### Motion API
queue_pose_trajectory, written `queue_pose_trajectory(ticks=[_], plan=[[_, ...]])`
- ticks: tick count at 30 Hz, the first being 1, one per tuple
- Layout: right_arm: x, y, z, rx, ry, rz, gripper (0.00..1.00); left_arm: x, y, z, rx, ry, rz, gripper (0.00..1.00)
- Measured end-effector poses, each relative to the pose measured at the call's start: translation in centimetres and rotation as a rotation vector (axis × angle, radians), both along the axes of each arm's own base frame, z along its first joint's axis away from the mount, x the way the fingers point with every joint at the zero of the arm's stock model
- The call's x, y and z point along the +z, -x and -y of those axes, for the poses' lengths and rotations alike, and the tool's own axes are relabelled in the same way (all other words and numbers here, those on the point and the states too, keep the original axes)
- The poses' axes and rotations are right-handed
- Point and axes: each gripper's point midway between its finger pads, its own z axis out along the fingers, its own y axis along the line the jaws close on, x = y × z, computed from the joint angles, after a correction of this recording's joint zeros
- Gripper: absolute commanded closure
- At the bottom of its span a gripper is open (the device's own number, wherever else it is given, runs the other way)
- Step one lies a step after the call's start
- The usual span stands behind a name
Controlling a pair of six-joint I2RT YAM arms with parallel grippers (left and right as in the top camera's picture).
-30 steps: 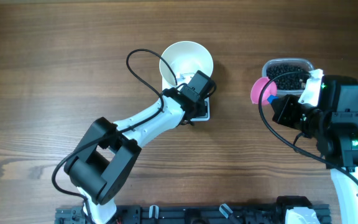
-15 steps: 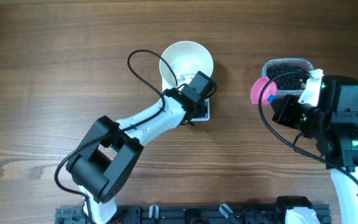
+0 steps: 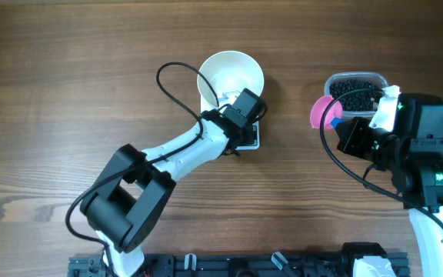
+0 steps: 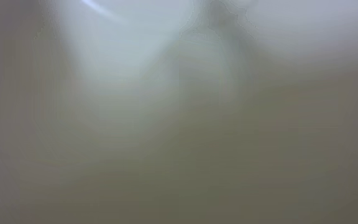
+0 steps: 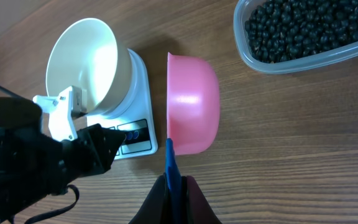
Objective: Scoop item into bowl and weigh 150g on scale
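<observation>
Bottom centre of the right wrist view: right gripper pinched tight on the thin blue handle of the pink scoop. Held on edge, rounded back to the camera, inside hidden. Just left of it, scale carrying the white bowl, nothing in it. Upper right, clear tub filled with black beans. Lower left, left gripper closed, tip at the scale's front panel; overhead, arm slanting up from lower left. Left wrist view only pale blur.
</observation>
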Motion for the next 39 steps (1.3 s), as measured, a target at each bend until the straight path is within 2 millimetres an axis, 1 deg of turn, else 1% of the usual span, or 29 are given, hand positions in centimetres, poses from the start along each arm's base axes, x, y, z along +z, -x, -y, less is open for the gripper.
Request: queue_pose_trajectory(ticks=[3,5,6,8,9,11,14,16,18,20,23,24,27,29,33,39], plan=[[0.0,0.0,0.0,0.000,0.000,0.000,0.96,0.7,0.7,-0.3,-0.004,0.010,-0.004,0.96],[0.0,0.0,0.0,0.000,0.000,0.000,0.96,2.8,0.7,-0.3,-0.010,0.034,0.027,0.96],[0.0,0.0,0.0,0.000,0.000,0.000,0.96,4.2,0.7,-0.3,-0.021,0.049,0.050,0.96],[0.0,0.0,0.0,0.000,0.000,-0.001,0.96,8.2,0.8,-0.4,-0.049,0.091,0.121,0.96],[0.0,0.0,0.0,0.000,0.001,-0.001,0.96,9.8,1.1,-0.7,-0.070,0.098,0.146,0.96],[0.0,0.0,0.0,0.000,0.001,0.000,0.96,11.8,2.0,-1.5,-0.104,0.092,0.168,0.96],[0.0,0.0,0.1,-0.002,0.003,0.000,0.96,15.0,4.1,-3.3,-0.178,0.066,0.202,0.96],[0.0,0.0,0.1,-0.002,0.003,0.000,0.96,16.5,4.8,-4.4,-0.220,0.044,0.232,0.96],[0.0,0.0,0.1,-0.002,0.003,0.000,0.96,17.3,5.2,-6.0,-0.262,-0.002,0.250,0.96],[0.0,0.0,0.1,-0.002,0.003,0.000,0.96,17.4,5.0,-7.1,-0.293,-0.046,0.253,0.96],[0.0,0.0,0.1,-0.002,0.003,0.000,0.96,16.5,4.5,-8.8,-0.354,-0.101,0.239,0.96],[0.0,-0.1,0.1,-0.002,0.003,0.001,0.96,15.6,4.5,-9.4,-0.405,-0.117,0.221,0.96],[0.0,-0.1,0.1,-0.002,0.003,0.004,0.96,13.7,4.3,-10.3,-0.485,-0.121,0.208,0.96],[0.0,-0.1,0.1,-0.002,0.003,0.004,0.96,12.9,4.1,-11.0,-0.528,-0.121,0.205,0.96],[0.0,-0.1,0.1,-0.002,0.003,0.004,0.96,13.2,3.1,-11.7,-0.574,-0.109,0.240,0.96],[0.0,-0.1,0.1,-0.002,0.003,0.004,0.96,13.3,2.6,-12.9,-0.646,-0.109,0.262,0.96]])
